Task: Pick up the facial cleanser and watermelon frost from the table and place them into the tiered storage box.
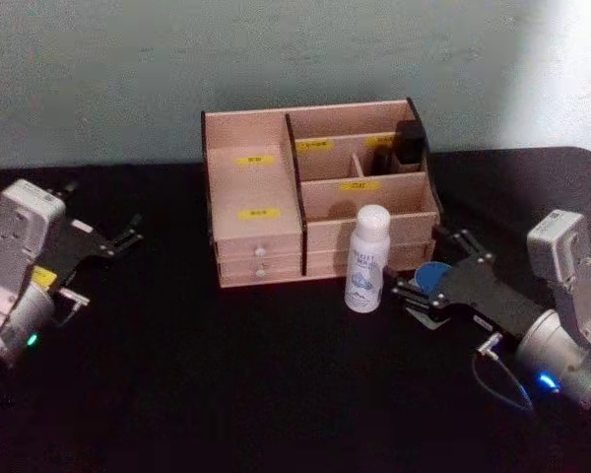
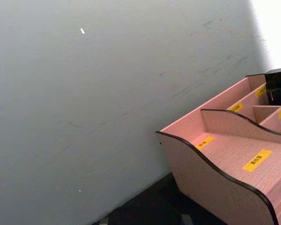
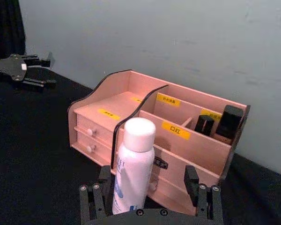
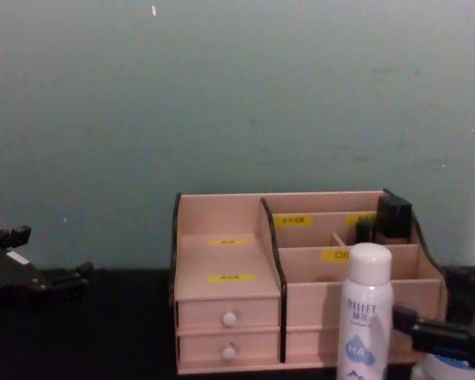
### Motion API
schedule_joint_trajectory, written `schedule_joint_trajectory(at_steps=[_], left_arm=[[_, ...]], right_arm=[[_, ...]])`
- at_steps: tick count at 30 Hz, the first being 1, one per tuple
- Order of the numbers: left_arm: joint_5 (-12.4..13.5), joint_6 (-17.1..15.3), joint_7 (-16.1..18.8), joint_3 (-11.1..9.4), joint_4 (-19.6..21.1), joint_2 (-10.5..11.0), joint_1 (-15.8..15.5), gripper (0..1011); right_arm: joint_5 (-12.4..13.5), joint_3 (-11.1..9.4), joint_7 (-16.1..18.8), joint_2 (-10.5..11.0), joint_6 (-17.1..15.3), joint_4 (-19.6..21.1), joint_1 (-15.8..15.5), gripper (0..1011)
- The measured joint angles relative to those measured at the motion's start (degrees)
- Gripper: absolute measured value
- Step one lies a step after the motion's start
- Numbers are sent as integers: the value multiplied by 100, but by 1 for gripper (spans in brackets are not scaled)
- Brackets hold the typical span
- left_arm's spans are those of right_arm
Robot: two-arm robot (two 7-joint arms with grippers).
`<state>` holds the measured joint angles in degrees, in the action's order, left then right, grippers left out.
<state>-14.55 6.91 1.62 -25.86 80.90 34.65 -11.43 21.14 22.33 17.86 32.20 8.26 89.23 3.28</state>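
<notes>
Behind the far edge of the desk point(image 1: 177, 394) I see a plain grey-green wall point(image 1: 276, 59), and it runs along the whole width of that edge. Toward the far right corner the wall carries a bright patch point(image 1: 571, 59) of light. High on the wall there is one small white speck point(image 4: 153, 10). In the back right corner of the tiered storage box point(image 1: 261, 212) stand two black things point(image 3: 228, 123), upright and just beside each other, one taller than the other. What they are I cannot tell. Beyond the far left corner, a dark strip point(image 3: 4, 23) borders the wall.
</notes>
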Motion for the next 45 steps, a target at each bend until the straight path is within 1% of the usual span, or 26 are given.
schedule_joint_trajectory(at_steps=[7,12,32,45], left_arm=[[0,0,0,0,0,0,0,1001],[0,0,0,0,0,0,0,1001],[0,0,0,0,0,0,0,1001],[0,0,0,0,0,0,0,1001]], right_arm=[[-44,48,169,-202,-45,-254,155,1003],[-82,48,227,-324,-84,-373,228,1002],[-286,-34,452,-810,-170,-853,539,1003],[-412,-117,583,-1043,-226,-1075,669,1003]])
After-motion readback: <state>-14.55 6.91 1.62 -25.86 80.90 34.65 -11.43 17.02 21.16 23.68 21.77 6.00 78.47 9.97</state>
